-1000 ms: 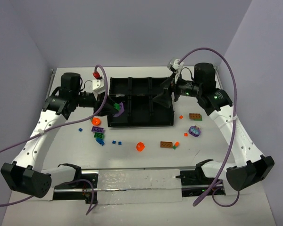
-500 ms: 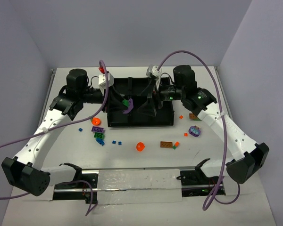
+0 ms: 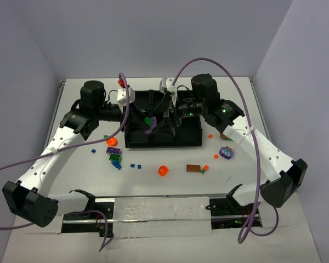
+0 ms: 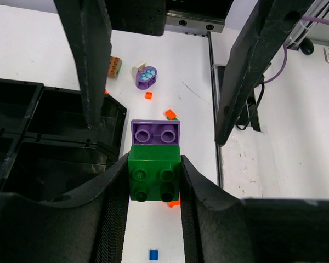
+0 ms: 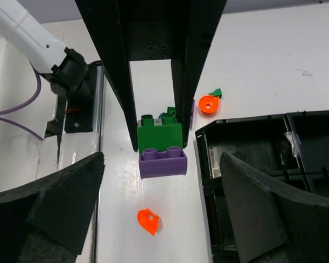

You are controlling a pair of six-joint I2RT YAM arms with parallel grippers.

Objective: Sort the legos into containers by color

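My left gripper [image 3: 148,123] is shut on a green brick [image 4: 153,176] with a purple brick [image 4: 156,133] stuck to its end, held above the left part of the black tray [image 3: 189,141]. In the right wrist view the green brick [image 5: 160,134] sits between the left fingers [image 5: 120,71] and the purple brick [image 5: 162,160] juts toward me. My right gripper [image 5: 162,159] is open, its jaws wide on either side of the purple brick and apart from it. In the top view it [image 3: 172,112] faces the left gripper over the tray.
On the table in front of the tray lie an orange piece [image 3: 163,171], a brown brick [image 3: 193,168], a purple round piece [image 3: 226,152], an orange ring [image 3: 112,142], a purple brick [image 3: 113,149], a green piece [image 3: 115,158] and small blue bits [image 3: 132,165].
My right arm has swung left across the tray until its open jaws face the joined bricks. My left gripper has shifted right and up a little with the bricks.
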